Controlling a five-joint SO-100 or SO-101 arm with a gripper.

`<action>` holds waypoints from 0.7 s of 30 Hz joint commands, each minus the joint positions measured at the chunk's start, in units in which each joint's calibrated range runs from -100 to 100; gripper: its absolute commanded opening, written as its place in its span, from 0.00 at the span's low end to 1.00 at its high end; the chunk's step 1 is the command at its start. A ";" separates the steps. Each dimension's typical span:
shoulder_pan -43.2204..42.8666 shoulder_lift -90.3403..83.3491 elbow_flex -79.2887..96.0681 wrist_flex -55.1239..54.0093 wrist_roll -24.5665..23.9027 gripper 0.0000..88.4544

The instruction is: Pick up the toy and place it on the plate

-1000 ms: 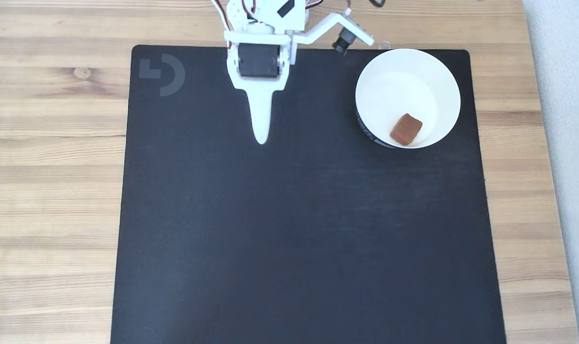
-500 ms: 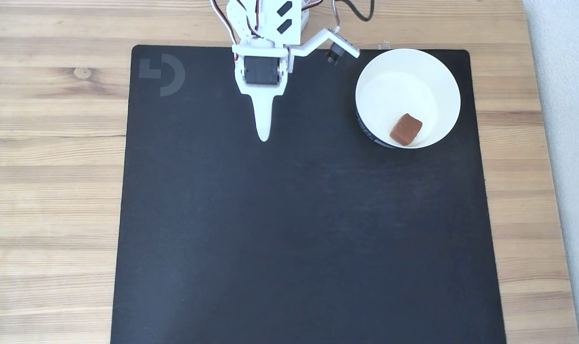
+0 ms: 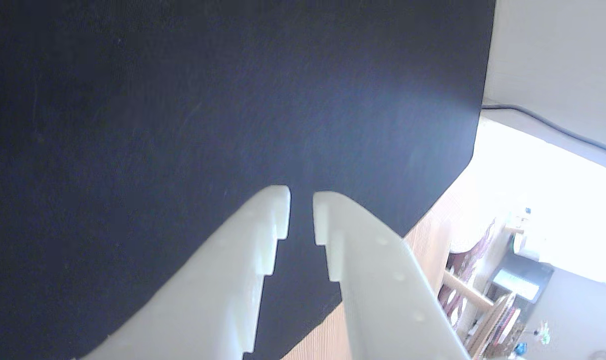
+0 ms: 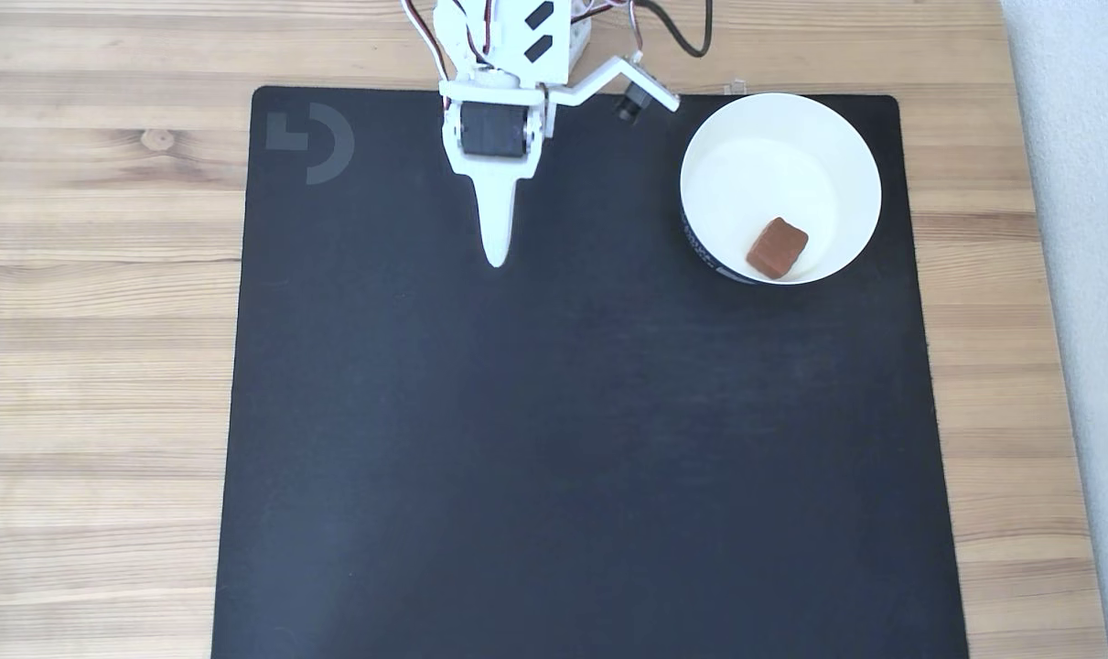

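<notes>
Wrist view: my white two-finger gripper [image 3: 301, 200] hangs over the black mat [image 3: 182, 100], fingers nearly together, holding nothing.

Fixed view: the small reddish-brown square toy [image 4: 778, 248] lies in the round white bowl-like plate [image 4: 846, 156], at three o'clock from my gripper [image 4: 496, 259], well apart.

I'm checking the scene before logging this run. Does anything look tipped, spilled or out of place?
Nothing stands out. The toy lies inside the plate, near its lower rim in the fixed view. The plate stands upright on the black mat. The tool hangs empty over the mat, apart from the plate, its fingertips nearly together.
</notes>
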 commanded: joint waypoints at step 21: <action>0.18 -0.67 1.44 0.28 -0.24 0.03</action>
